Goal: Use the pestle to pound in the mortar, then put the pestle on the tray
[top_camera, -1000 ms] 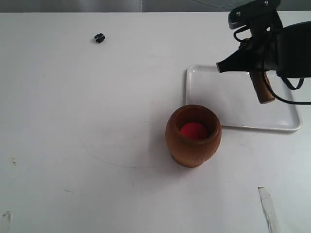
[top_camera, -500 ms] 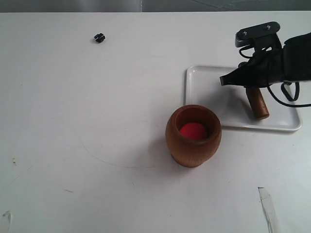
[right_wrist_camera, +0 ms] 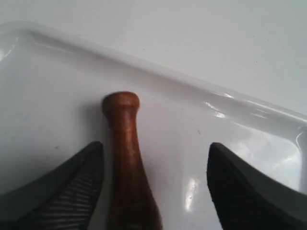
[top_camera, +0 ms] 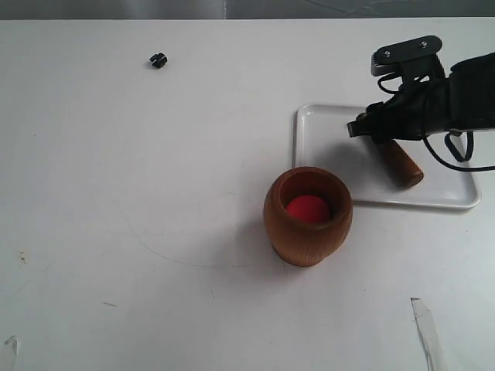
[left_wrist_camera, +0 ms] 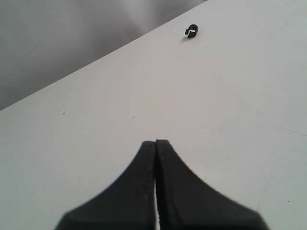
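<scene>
Pestle [top_camera: 401, 164] now flat inside tray [top_camera: 329, 147] rim

My claw [right_wrist_camera: 156, 147] stands spread wide over the tray [right_wrist_camera: 158, 72]. The pestle [right_wrist_camera: 125, 158] lies flat on the glossy white floor between my fingers, its knobbed thin end pointing toward the tray's raised rim and its body widening back toward me. One ribbed finger [right_wrist_camera: 62, 196] sits just beside the wood; whether it touches I cannot tell. The other stands well apart. Past the rim lies pale tabletop [right_wrist_camera: 192, 28].
</scene>
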Robot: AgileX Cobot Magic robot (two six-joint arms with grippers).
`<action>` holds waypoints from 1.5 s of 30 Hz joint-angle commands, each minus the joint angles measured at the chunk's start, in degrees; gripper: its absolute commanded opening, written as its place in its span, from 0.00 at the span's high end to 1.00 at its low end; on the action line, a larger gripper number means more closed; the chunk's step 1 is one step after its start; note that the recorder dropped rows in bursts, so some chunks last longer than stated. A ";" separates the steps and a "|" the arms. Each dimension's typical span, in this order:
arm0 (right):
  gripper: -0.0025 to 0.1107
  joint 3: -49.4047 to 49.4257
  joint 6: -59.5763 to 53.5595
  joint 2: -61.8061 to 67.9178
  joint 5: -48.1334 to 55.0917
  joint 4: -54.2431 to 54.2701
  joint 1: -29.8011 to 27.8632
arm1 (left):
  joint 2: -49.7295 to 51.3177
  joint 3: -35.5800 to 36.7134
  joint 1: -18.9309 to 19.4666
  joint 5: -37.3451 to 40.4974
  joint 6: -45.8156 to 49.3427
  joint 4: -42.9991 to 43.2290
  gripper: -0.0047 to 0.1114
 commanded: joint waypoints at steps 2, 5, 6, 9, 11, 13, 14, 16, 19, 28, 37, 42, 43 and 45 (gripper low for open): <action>0.42 -0.44 0.56 -2.12 -5.49 -0.16 -0.24 | -0.07 0.03 -0.44 -0.17 -0.47 -0.42 0.96; 0.48 -0.44 3.01 -5.73 -8.20 -0.16 -0.24 | -0.07 0.03 -0.44 -0.17 -0.47 -0.42 0.96; 0.51 -0.44 5.18 -6.89 -8.62 -0.84 -0.24 | -0.07 0.03 -0.44 -0.17 -0.47 -0.42 0.96; 0.65 -0.44 13.18 -11.47 -9.86 -7.58 -0.24 | -0.07 0.03 -0.44 -0.17 -0.47 -0.42 0.96; 0.77 -0.44 20.99 -14.95 -9.86 -13.37 -0.24 | -0.07 0.03 -0.44 -0.17 -0.47 -0.42 0.96; 0.89 -0.44 29.81 -18.27 -9.86 -19.42 -0.24 | -0.07 0.03 -0.44 -0.17 -0.47 -0.42 0.96; 0.94 -0.44 33.29 -19.55 -9.86 -22.01 -0.24 | -0.07 0.03 -0.44 -0.17 -0.47 -0.42 0.96; 0.98 -0.44 41.48 -22.43 -9.74 -28.59 0.18 | -0.07 0.03 -0.44 -0.17 -0.47 -0.42 0.96; 0.98 -0.44 54.50 -26.25 -5.81 -44.68 0.18 | -0.07 0.03 -0.44 -0.17 -0.47 -0.42 0.96; 0.98 6.60 89.82 -36.76 -11.67 -92.92 4.54 | -0.07 0.03 -0.44 -0.17 -0.47 -0.42 0.96; 0.98 17.96 102.52 -49.20 -16.84 -106.18 8.23 | -0.07 0.03 -0.44 -0.17 -0.47 -0.42 0.96; 0.98 23.55 105.02 -58.67 -16.84 -106.18 8.95 | -0.07 0.03 -0.44 -0.17 -0.47 -0.42 0.96; 0.98 24.56 105.39 -60.46 -16.84 -106.18 8.95 | -0.07 0.03 -0.44 -0.17 -0.47 -0.42 0.96; 0.98 27.17 105.97 -65.44 -16.84 -106.35 8.95 | -0.07 0.03 -0.44 -0.17 -0.47 -0.42 0.96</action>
